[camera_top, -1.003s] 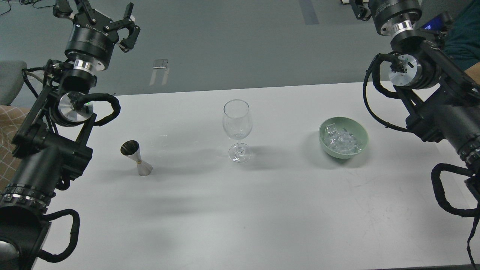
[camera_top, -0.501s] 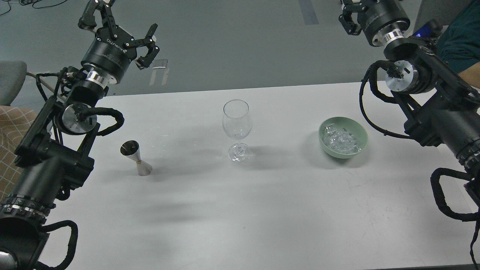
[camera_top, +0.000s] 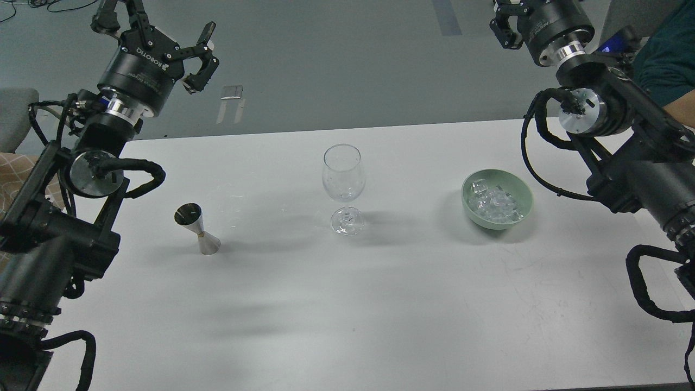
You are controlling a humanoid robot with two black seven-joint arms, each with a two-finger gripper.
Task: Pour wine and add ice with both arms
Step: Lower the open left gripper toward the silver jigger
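An empty clear wine glass [camera_top: 342,187] stands upright at the middle of the white table [camera_top: 347,304]. A steel jigger [camera_top: 197,228] stands to its left. A green bowl [camera_top: 497,198] to the right holds a pile of clear ice cubes [camera_top: 493,205]. My left gripper [camera_top: 157,27] is open and empty, raised beyond the table's far left edge, well above and behind the jigger. My right gripper [camera_top: 507,19] is at the top right, cut off by the frame edge; its fingers cannot be told apart.
A person's arm in a dark teal sleeve [camera_top: 670,60] is at the right edge behind my right arm. A grey chair [camera_top: 13,117] and a patterned cloth [camera_top: 11,168] lie at the left edge. Grey floor lies beyond the table.
My left gripper swung right, then back left and up a little, staying open. My right arm shifted left and has held still for the last half second. Glass, jigger and bowl have not moved.
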